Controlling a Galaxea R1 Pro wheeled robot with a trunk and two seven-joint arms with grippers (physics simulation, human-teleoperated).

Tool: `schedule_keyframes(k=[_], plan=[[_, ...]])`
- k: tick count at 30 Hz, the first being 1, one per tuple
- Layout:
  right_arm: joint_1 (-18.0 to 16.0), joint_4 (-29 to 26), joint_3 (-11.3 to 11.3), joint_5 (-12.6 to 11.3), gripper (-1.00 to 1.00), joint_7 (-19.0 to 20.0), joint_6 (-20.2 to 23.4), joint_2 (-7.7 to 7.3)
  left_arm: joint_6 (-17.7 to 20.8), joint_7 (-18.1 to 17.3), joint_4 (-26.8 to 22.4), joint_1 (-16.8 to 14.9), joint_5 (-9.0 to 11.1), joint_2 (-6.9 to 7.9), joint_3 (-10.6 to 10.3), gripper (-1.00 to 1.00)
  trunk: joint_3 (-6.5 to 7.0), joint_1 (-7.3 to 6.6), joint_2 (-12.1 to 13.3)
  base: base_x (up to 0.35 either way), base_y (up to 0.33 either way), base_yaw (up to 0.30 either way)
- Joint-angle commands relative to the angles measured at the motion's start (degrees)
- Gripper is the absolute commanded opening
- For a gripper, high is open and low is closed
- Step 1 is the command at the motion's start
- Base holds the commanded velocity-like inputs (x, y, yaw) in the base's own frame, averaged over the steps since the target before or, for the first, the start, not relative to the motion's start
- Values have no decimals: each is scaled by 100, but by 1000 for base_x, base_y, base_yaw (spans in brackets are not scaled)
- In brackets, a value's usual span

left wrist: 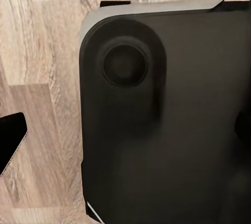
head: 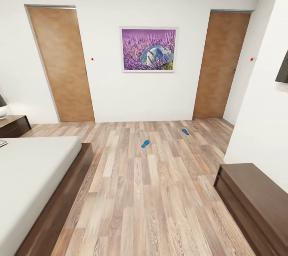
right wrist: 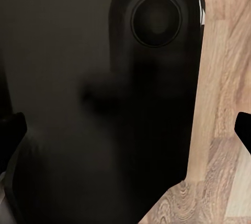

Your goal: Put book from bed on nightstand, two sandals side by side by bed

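Observation:
Two small bright blue sandals lie apart on the wood-plank floor of the bedroom: one sandal (head: 145,143) mid-floor, the other sandal (head: 185,131) farther right, nearer the right door. The bed (head: 32,176), with its pale mattress and dark frame, fills the lower left. A dark nightstand (head: 14,125) stands beyond it at the left edge. A thin flat thing (head: 2,143) pokes in at the mattress's left edge; I cannot tell whether it is the book. My left gripper (left wrist: 125,135) and right gripper (right wrist: 128,130) hang open over the robot's dark body and the floor, holding nothing.
A long low dark bench (head: 256,204) runs along the right wall. Two brown doors (head: 62,64) (head: 222,64) flank a purple picture (head: 149,49) on the far white wall. Wide open floor lies between the bed and the bench.

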Motion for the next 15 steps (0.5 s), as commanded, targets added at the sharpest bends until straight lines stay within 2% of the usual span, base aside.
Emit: schedule_keyframes(k=[1, 15], plan=[[-6, 8, -4, 2, 100, -2, 3, 0, -14, -3, -12, -1, 2, 1, 2, 100, -5, 1, -2, 158, 0, -83], [-6, 8, -4, 2, 100, -2, 3, -2, -15, -3, -64, -1, 8, -3, 13, 100, -5, 1, -2, 158, 0, -83]])
